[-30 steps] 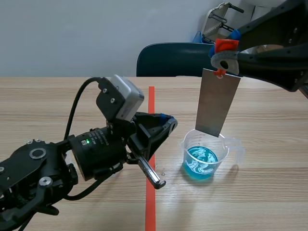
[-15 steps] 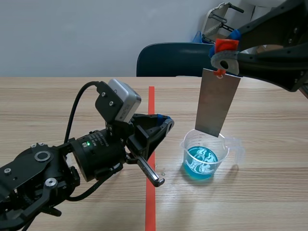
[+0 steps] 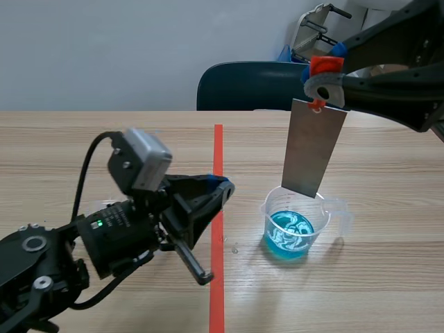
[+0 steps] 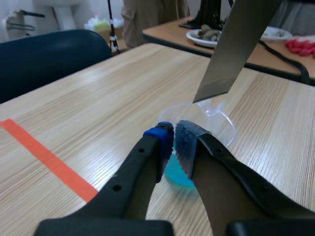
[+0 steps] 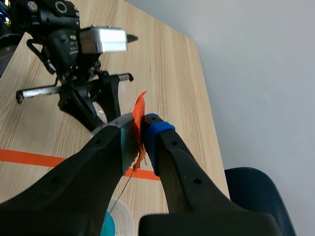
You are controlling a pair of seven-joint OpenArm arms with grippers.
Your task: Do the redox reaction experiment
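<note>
the right gripper (image 3: 320,84), upper right of the frame, is clamped on the orange-red tab (image 3: 326,66) of a flat grey metal strip (image 3: 313,147) hanging over a clear plastic beaker (image 3: 334,208) of blue liquid (image 3: 290,234), right of centre. lower it straight, clear of the rim. the left gripper (image 3: 220,186), closed and empty, has drawn back leftward.
</note>
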